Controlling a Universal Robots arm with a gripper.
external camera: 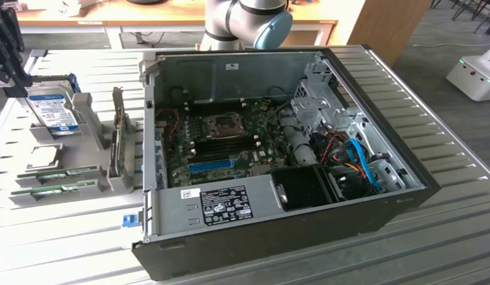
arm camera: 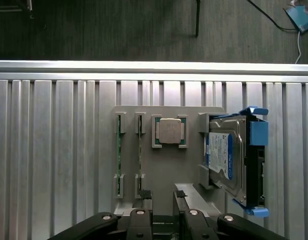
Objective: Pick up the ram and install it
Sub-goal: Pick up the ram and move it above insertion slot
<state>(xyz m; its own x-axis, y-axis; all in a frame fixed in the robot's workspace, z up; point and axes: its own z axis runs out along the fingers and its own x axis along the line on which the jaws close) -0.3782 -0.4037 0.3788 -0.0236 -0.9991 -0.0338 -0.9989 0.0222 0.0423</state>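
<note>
I read the gripper (arm camera: 163, 194) as released and empty above the grey holder (arm camera: 164, 167), whose slots carry the ram (arm camera: 118, 155), at 9 o'clock from the computer case (external camera: 268, 237) in the exterior view.

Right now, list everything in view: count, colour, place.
ram: two, green, on edge side by side in tray slots
CPU: one, silver, in the tray between ram and drive
drive: one, silver with a blue label, in a blue bracket on the tray
tray: one, grey, on the table
case: one, black, open, to the exterior view's right of the tray
table: one, silver, slatted, under everything
arm: one, grey with a blue cap, behind the case
gripper: one, black, open, over the tray's edge by the ram
</note>
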